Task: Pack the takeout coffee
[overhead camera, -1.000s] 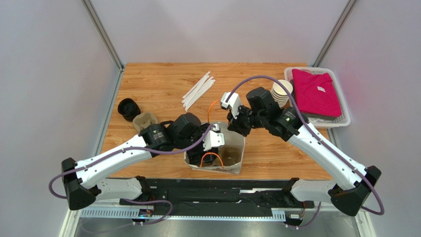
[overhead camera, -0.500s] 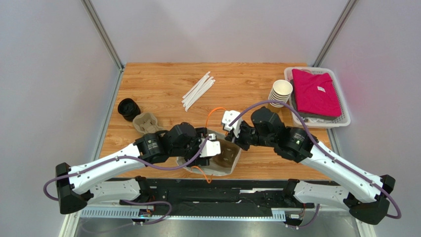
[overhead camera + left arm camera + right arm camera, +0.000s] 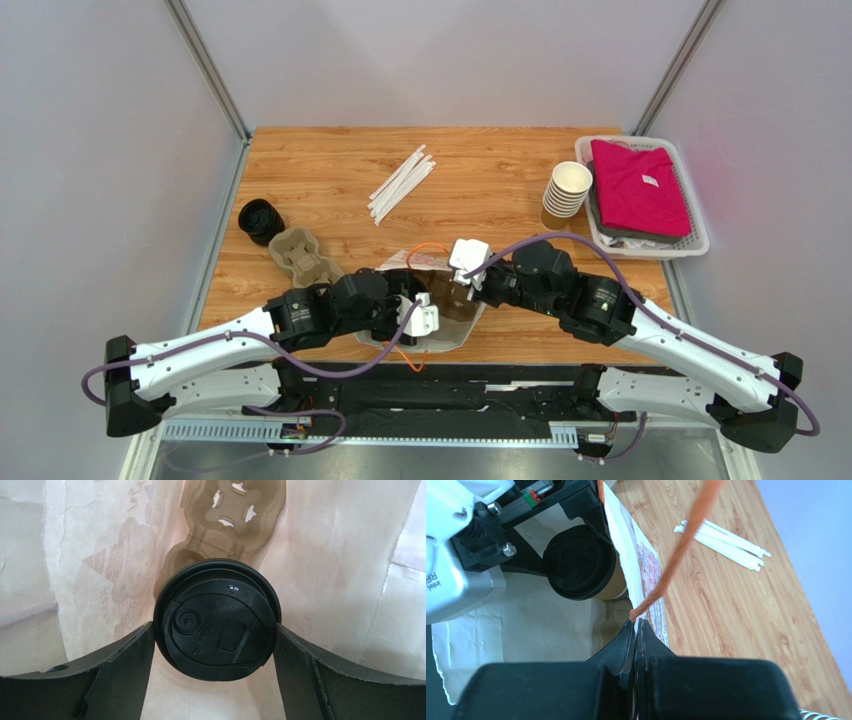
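Wood-grain surface (image 3: 480,150), rectangular, boxed by pale grey walls on the left, right and far sides. Bare planks show between the white paper straws (image 3: 402,183) and the stack of lidless brown cups (image 3: 566,190). The white slotted basket (image 3: 700,243) with a folded pink shirt (image 3: 640,185) sits against the right edge. The black lid stack (image 3: 260,218) and the moulded grey-brown pulp tray (image 3: 305,255) lie near the left edge. The paper bag (image 3: 462,325), thin, creased and pale with a faint print, lies close to the near edge between both arms. Its mouth is crowded by both wrists. The takeout coffee (image 3: 216,620), a tapered kraft cup under a round, glossy black lid, is inside the bag, with the bag walls close around it. The left hand (image 3: 215,630) is spread wide and grasps the cup, one matte black finger touching each side of the lid rim. The right hand (image 3: 636,630) is clenched on the bag's top edge, at the foot of the orange cord handle (image 3: 676,555).
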Motion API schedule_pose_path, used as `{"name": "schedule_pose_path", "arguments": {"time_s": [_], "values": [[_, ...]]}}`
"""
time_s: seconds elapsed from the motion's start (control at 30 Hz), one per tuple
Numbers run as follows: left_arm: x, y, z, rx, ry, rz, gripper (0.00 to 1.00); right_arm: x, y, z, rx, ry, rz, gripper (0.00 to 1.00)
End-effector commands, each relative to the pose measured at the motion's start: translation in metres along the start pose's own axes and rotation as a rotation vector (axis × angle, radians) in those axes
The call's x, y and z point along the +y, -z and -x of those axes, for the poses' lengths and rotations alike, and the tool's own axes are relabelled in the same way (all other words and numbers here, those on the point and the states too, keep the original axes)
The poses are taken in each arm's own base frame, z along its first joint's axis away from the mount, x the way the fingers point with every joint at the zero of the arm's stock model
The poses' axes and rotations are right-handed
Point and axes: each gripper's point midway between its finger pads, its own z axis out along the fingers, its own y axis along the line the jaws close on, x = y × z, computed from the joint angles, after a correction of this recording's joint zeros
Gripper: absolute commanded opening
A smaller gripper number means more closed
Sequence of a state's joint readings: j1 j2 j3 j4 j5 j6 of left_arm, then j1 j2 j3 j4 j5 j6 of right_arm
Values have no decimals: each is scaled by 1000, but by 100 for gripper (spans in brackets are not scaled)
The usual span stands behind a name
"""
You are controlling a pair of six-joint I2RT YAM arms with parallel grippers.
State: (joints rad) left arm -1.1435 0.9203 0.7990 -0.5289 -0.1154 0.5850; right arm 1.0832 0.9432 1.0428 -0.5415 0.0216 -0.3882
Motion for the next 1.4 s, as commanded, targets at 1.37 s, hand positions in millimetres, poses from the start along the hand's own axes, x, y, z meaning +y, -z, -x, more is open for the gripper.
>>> {"name": "schedule_pose_path", "arguments": {"time_s": [1.37], "values": [[12,-15,21,16,-195,152,17,10,3,30,-94,-63,24,0]]}}
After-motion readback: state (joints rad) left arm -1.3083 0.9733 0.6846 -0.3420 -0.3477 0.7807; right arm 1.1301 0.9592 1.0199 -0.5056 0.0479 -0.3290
